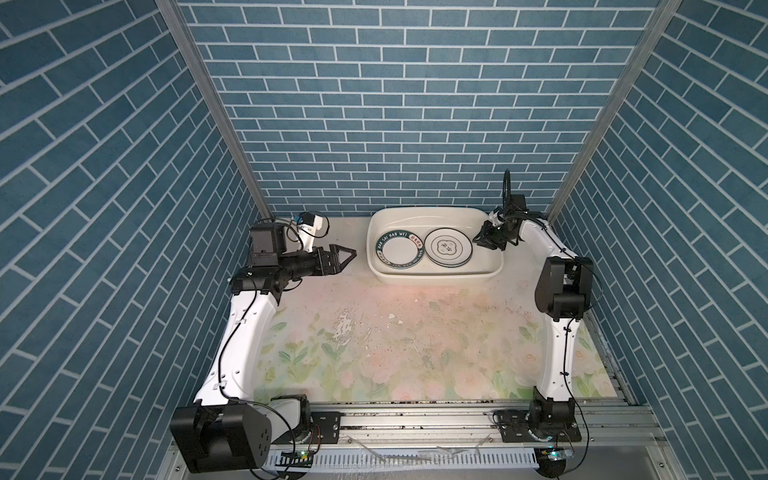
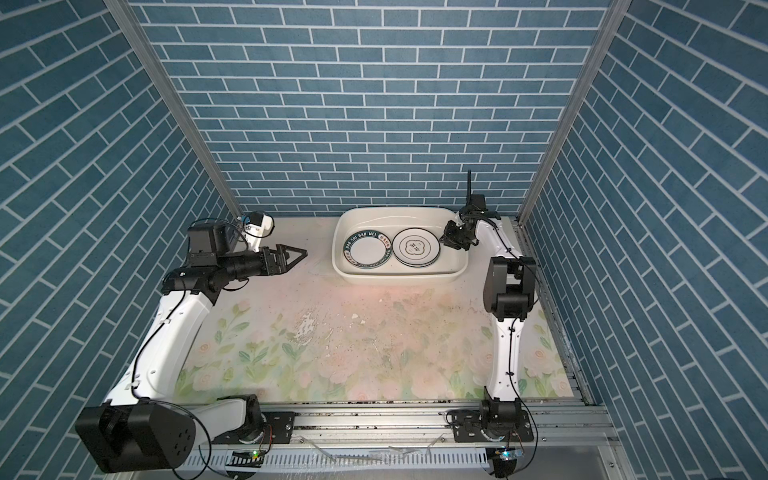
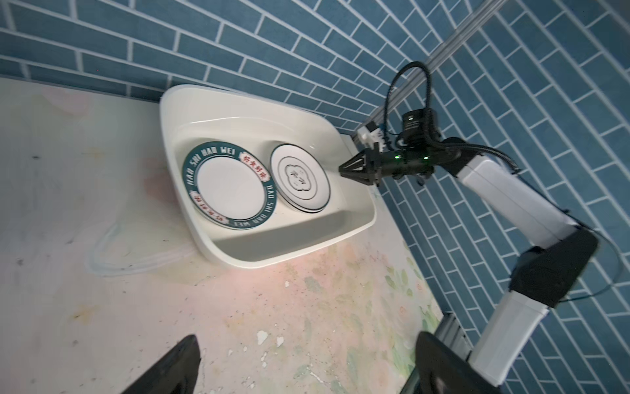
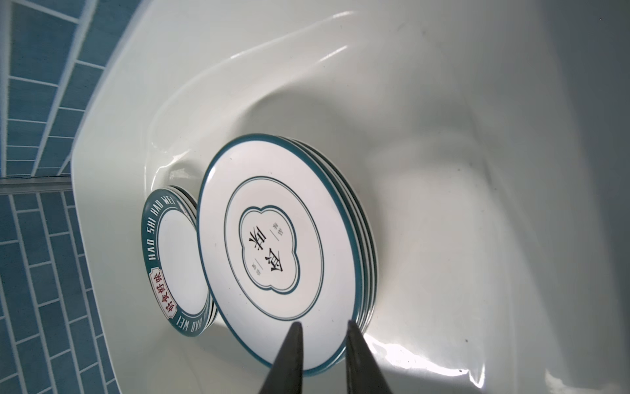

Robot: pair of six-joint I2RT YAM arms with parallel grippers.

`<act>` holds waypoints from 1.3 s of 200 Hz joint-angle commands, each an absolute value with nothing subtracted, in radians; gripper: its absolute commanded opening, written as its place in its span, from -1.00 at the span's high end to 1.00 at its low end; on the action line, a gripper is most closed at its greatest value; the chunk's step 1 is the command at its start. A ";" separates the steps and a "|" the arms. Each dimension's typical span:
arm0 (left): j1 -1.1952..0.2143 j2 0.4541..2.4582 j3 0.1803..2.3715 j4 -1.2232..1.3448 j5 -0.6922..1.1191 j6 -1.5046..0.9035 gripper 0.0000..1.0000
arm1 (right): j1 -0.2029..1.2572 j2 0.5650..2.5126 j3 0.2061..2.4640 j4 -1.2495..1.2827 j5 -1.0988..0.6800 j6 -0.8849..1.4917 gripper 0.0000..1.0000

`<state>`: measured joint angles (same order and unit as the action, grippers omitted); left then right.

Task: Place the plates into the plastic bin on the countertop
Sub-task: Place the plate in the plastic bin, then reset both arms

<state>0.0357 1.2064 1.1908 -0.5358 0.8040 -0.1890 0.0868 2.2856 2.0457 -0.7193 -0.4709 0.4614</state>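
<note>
Two right fingers (image 4: 289, 354) slightly parted, pinching nothing, poised just over the nearest rim of the cloud-emblem plates (image 4: 272, 245). Lettered plates (image 4: 170, 259) stacked just beyond, both piles flat inside the plastic bin (image 1: 432, 216) at the far edge of the worktop (image 1: 415, 332). Nearer by far, the folded right arm, reaching over the bin's end. Left fingers (image 1: 351, 251) spread wide, empty, short of the bin. Probably finished bar pulling clear.

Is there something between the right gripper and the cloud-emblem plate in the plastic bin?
Nothing visible does. The right gripper hangs over one end of the plastic bin, its jaws slightly apart and empty. The tips are just above the nearest edge of the cloud-emblem plate, which lies on top of its stack.
</note>
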 commanded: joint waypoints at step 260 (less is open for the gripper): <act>0.035 1.446 0.973 -0.066 0.129 -0.100 -0.99 | 0.083 1.263 0.796 0.113 0.149 0.120 -0.98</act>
